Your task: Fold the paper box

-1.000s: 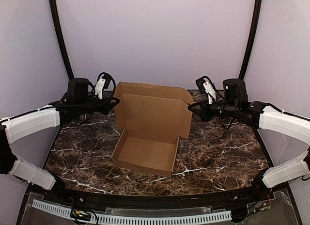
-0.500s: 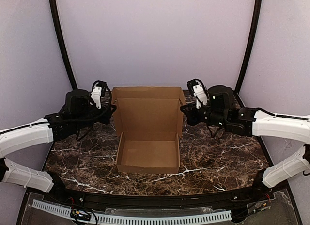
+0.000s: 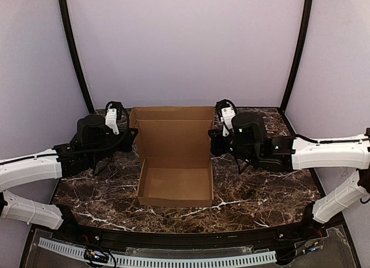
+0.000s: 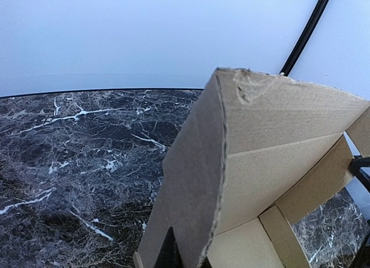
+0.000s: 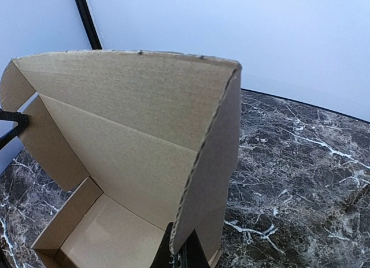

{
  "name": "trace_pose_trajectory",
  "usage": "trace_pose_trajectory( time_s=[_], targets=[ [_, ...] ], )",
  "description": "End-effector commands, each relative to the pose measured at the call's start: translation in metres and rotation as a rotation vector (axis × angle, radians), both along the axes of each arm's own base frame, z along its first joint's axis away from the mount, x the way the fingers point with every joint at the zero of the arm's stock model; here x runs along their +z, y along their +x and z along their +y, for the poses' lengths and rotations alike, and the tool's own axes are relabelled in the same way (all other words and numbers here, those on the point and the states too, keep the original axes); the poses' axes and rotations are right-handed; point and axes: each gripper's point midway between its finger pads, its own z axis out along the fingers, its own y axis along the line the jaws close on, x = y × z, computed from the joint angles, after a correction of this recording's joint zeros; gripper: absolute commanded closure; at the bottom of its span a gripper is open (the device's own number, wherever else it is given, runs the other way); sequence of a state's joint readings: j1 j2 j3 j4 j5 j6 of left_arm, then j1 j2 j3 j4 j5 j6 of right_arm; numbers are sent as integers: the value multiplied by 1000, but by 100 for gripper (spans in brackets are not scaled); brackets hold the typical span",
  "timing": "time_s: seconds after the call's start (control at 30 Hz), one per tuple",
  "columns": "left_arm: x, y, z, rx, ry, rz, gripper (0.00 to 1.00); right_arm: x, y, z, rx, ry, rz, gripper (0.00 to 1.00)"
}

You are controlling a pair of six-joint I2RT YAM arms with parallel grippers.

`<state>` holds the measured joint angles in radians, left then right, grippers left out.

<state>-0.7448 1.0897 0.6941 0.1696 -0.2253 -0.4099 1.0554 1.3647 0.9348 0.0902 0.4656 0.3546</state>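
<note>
Box [image 3: 175,186] open from above; its upright lid [image 3: 173,140] walls off the back. Left arm [image 3: 87,142] and right arm [image 3: 257,145] crowd the lid's sides. Tabletop [image 3: 260,193] free in front.

The left gripper [image 4: 185,257] pinches the paper box [image 4: 277,141] — flap upright.

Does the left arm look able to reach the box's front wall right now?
Probably yes, once it lets go: the left arm's fingers are shut on a lid flap of the paper box. The bare table beside the box leaves the way free.
</note>
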Motion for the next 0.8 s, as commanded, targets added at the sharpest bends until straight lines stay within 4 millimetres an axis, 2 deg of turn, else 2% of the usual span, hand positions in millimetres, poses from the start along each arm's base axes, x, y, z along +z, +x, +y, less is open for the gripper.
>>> trace_pose_trajectory(
  time_s=[0.0,0.1,0.37,0.77],
  targets=[
    [-44,-31,-12,-111,29,135,99,-12,-27,27,106,23,32,100],
    [-48,-41,-11,-132,20,142,99,-21,-35,25,103,8,38,100],
    [-81,-69,1,-132,4,216,99,-50,-54,21,77,-43,56,100],
    [-99,-93,12,-111,-46,264,99,-84,-73,21,42,-105,80,100]
  ],
)
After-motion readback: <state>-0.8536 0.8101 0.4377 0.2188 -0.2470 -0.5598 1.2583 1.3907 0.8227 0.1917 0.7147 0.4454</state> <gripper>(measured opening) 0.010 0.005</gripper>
